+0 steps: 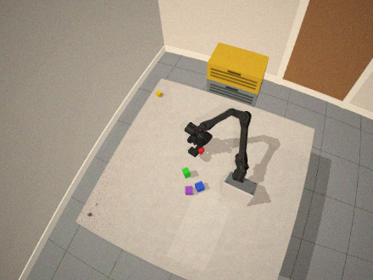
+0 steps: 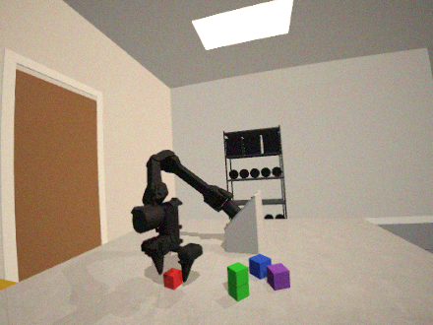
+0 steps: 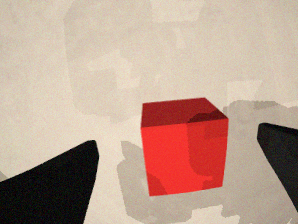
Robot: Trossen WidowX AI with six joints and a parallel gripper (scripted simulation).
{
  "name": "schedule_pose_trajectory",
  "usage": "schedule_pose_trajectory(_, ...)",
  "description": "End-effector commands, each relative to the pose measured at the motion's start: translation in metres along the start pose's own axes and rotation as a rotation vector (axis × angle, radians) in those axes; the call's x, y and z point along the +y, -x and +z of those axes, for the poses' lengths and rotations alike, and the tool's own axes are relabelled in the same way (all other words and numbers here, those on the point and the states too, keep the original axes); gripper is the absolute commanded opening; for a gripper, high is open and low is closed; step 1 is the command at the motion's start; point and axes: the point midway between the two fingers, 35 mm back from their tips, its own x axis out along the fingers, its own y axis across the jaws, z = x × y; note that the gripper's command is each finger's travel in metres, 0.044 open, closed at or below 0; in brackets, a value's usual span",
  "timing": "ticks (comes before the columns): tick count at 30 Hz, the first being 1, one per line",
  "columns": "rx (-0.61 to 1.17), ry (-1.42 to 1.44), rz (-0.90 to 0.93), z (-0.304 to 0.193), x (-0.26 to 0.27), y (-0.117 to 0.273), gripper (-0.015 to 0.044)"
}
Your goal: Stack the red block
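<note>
1. The tool (image 2: 171,266) is spread wide, nothing grasped.
2. The red block (image 2: 172,278) is seen on the tabletop (image 2: 320,276) between the fingertips.
3. The green tower (image 2: 238,281) is seen upright nearby.

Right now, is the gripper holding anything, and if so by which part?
Nothing is held. The gripper is open, its fingers straddling the red block without touching it; the block rests on the mat.
</note>
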Motion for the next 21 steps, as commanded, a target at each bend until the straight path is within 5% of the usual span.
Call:
schedule_pose_trajectory(1, 0.005, 0.008, 0.002, -0.0021, 0.0006, -0.0086, 0.0440)
schedule_pose_trajectory(21, 0.005, 0.003, -0.002, -0.0026, 0.0005, -0.0136, 0.0414)
